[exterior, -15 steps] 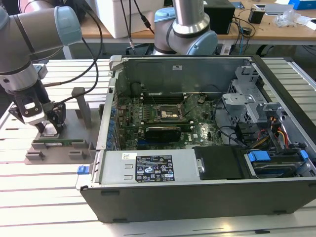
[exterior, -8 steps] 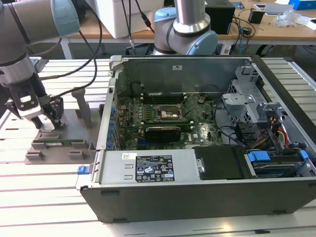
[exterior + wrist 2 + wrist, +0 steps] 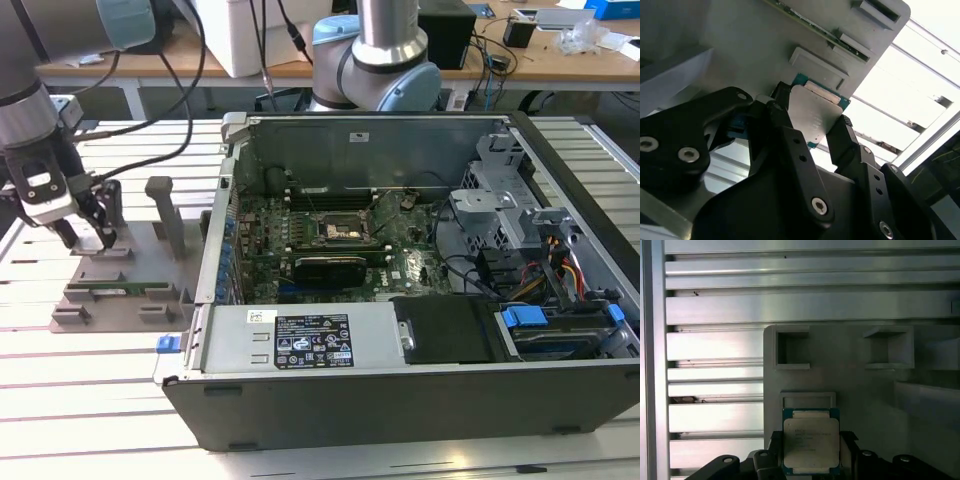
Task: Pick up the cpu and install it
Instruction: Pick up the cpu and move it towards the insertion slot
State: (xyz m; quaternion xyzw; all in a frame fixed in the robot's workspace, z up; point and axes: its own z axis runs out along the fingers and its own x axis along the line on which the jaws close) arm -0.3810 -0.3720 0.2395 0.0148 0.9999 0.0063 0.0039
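Clamped narrowly on two opposite edges of the cpu [image 3: 811, 442], the claw [image 3: 811, 452] has one black finger [image 3: 771, 452] pressed to each side of the chip in both wrist views. In the exterior view the claw [image 3: 103, 236] hangs on the grey arm [image 3: 30, 120] at the exterior view's left, over the far-left part of the fixture. Largest of all is the slatted aluminium table [image 3: 100, 400], which carries everything. On it, toward the exterior view's right, lies the open computer case [image 3: 400, 410], side panel off. Inside it sit a silver power supply [image 3: 300, 340] with a printed label along the near wall and the green motherboard [image 3: 265, 255] behind that. A black card [image 3: 330, 268] lies across the board. Just beyond the card is the black square socket [image 3: 345, 232] with its metal frame, well apart from the claw. Left of the case, just beside it, rests the grey fixture tray [image 3: 130, 305] with two upright posts [image 3: 165, 210], and a long green memory stick [image 3: 115, 291] lies in a slot on it. In the first wrist view the tray [image 3: 865, 405] shows square pockets, with a shallow square frame [image 3: 807, 399] just beside the chip. The cpu [image 3: 812, 112] is over this tray, silvery top toward the cameras and a thin green rim around it. I cannot tell whether it touches the tray.
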